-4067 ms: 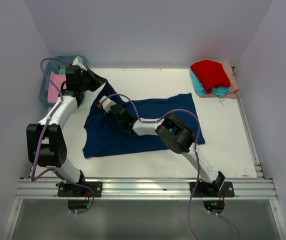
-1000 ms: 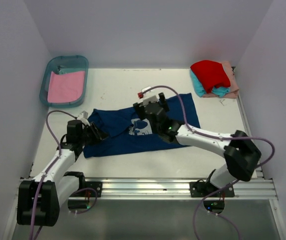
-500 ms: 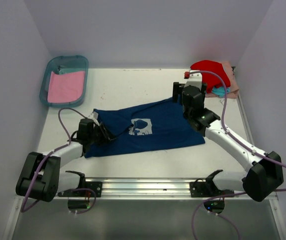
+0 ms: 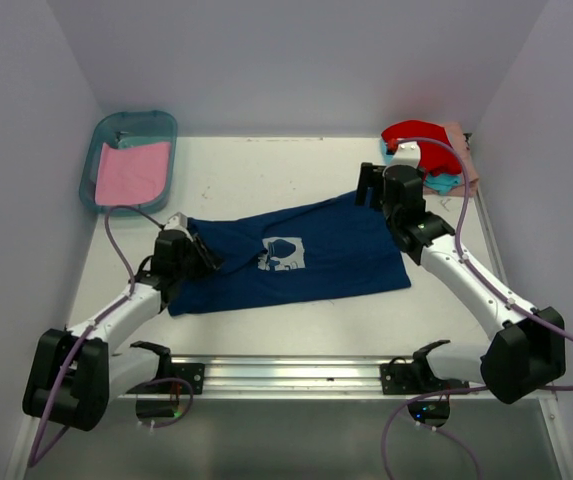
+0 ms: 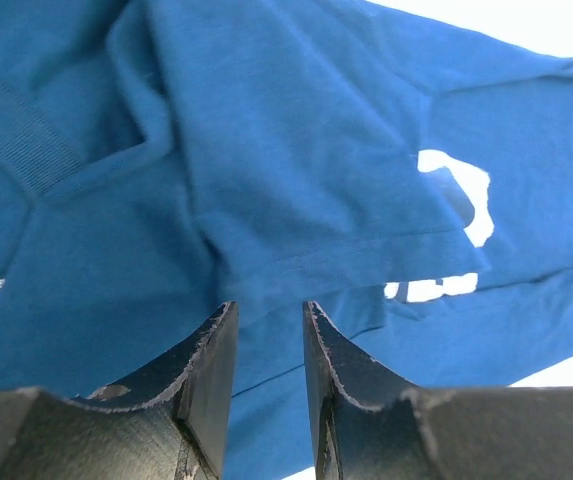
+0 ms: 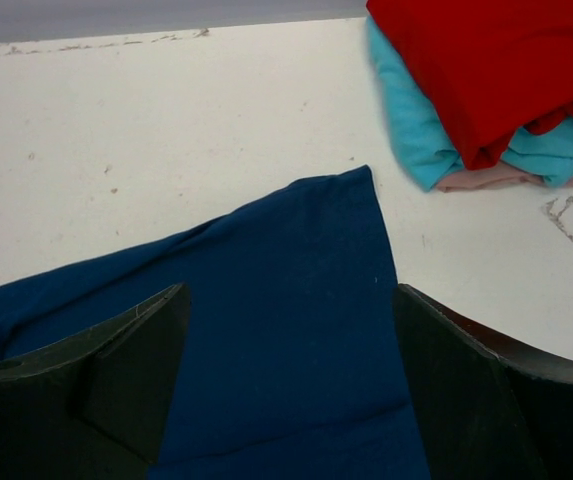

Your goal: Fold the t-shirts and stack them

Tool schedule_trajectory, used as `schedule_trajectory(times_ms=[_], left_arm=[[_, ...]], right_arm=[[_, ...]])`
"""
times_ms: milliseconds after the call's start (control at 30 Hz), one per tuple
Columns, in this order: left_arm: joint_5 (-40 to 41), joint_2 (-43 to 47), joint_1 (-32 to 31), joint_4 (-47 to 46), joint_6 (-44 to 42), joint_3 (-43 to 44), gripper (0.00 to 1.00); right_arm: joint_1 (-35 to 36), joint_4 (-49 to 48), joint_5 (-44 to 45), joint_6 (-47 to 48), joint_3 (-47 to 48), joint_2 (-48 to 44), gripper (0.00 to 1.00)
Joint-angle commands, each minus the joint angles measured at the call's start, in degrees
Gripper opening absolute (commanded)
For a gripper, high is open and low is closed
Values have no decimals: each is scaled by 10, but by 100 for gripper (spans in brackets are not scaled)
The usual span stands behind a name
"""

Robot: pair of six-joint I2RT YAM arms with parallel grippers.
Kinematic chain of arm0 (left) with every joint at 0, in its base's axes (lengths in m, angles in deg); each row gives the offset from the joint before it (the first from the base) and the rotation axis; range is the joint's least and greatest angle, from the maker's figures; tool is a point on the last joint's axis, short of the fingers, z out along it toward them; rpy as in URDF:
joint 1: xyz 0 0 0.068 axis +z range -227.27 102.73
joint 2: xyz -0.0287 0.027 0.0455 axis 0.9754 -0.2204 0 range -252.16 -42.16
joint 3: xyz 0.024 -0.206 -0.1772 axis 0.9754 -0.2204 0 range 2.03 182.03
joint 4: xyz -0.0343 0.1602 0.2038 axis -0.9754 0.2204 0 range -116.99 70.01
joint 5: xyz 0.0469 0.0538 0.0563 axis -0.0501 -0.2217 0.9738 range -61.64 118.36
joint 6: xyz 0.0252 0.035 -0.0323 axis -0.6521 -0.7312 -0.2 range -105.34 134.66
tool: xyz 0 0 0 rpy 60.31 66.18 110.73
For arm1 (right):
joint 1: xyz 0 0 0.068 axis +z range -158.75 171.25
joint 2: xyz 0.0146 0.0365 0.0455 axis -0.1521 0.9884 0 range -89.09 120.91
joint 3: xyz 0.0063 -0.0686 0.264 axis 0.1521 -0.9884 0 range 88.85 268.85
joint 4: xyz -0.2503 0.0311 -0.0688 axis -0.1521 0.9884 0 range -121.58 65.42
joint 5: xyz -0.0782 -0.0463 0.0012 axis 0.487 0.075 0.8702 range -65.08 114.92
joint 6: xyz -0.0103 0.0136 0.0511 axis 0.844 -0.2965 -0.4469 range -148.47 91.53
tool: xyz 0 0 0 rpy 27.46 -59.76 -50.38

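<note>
A navy t-shirt (image 4: pixel 326 255) with a pale print (image 4: pixel 284 253) lies spread mid-table. My left gripper (image 4: pixel 204 258) is low at its left edge. In the left wrist view (image 5: pixel 268 308) the jaws are narrowly parted, with rumpled blue cloth (image 5: pixel 296 150) showing under the gap and nothing pinched. My right gripper (image 4: pixel 369 186) hovers wide open over the shirt's far right corner (image 6: pixel 336 200), as the right wrist view (image 6: pixel 291 295) also shows. Folded red (image 4: pixel 421 140), teal (image 4: pixel 446 183) and peach (image 4: pixel 464 160) shirts are stacked at the back right. A pink shirt (image 4: pixel 131 172) lies in the bin.
A teal translucent bin (image 4: pixel 161 125) stands at the back left corner. The folded stack (image 6: pixel 486 70) sits just right of my right gripper. White walls close in the table on three sides, and a metal rail (image 4: pixel 286 375) runs along the near edge.
My right arm swung from the middle of the navy shirt to its far right corner. The left gripper moved down from near the bin to the left edge. The shirt lies flatter, print up.
</note>
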Motion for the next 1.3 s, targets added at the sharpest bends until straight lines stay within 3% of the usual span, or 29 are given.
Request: schedule_trajectory(times_ms=[0,433,1000,1100,1133,1200,1267], left_arm=[[28,-14,-4,32,-6,16,36],[4,-56,-9,-26,2,7,36],[-9,-91,-12,-68,5,1,29],[-7,-83,-12,-63,3,2,25],[-8,-78,-12,-61,3,2,24],[-9,-73,-13,-59,2,2,20],[-7,-63,-13,-50,0,3,15]], right_arm=[[-3,1,-21,-13,21,-1,85],[-5,-5,-10,-12,13,4,84],[-36,-30,3,-32,12,61,63],[-66,-37,-29,-48,29,97,52],[-87,-37,-37,-60,39,113,29],[-110,-24,-80,-70,82,168,0],[-131,-11,-100,-77,138,225,0]])
